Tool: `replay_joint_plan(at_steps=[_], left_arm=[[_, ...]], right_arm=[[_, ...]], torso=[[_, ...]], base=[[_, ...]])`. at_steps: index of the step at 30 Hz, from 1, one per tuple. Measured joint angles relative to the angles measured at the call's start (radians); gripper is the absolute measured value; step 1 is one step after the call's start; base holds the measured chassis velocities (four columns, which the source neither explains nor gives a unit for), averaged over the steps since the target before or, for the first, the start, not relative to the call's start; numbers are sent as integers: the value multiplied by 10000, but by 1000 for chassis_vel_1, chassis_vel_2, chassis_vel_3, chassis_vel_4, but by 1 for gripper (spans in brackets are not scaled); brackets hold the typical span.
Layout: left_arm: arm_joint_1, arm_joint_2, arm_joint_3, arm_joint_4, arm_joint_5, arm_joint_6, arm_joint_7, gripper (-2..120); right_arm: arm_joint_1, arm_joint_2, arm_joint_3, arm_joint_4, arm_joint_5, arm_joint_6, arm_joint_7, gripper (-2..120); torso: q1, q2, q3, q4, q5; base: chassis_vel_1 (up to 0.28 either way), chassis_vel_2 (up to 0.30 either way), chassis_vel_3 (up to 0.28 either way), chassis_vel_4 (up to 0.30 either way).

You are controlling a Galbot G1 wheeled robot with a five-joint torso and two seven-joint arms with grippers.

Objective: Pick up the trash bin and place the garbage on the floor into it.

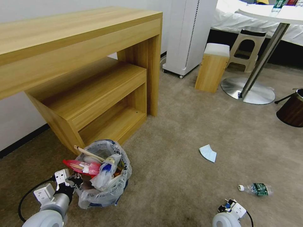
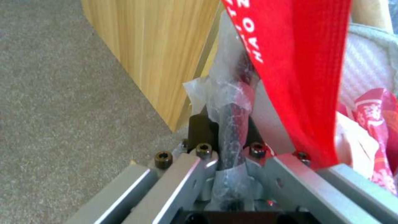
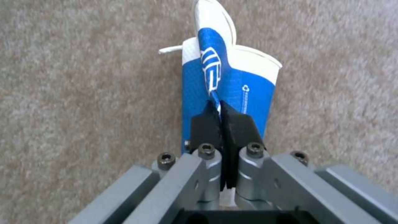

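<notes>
Bin (image 1: 105, 176): on carpet before the wooden shelf (image 1: 94, 104), stuffed with red wrapper (image 1: 82, 167), wooden stick (image 1: 89, 153), clear plastic.
Left gripper (image 2: 232, 124): pinched on bin's bag-covered rim.
Right gripper (image 3: 222, 121): pressed together on crushed blue-and-white paper cup (image 3: 226, 77).
Floor: clear bottle (image 1: 257, 189), pale blue paper (image 1: 208, 153).

Wooden desk (image 1: 79, 34) on the left with a low shelf unit (image 1: 94, 101) under it. White appliance (image 1: 189, 34) behind, wooden stool (image 1: 212, 67) beside it. Round table's metal base (image 1: 247, 90) right; brown bin (image 1: 292, 108) at the right edge.
</notes>
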Motion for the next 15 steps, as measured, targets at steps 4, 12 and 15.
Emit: replay_joint_plan(at_steps=[4,12,15], left_arm=[[62,-25,-13,-14,38,-7,10,0],[115,-61,-23,-50,105,-13,31,0],[118,-88,-18,-50,127,-14,37,0]], right_arm=[[-28,-187,55,230,-236,88,-91,0],[-21,-1290,315,1478,-904,253,-558,0],[34,-1594,370,1838,-1060,277,-699,0]], torso=[[0,-1,0,0,0],[0,0,0,2,-1],[0,0,1,1,-1]], base=[[0,0,0,0],[0,0,0,0],[0,0,0,0]])
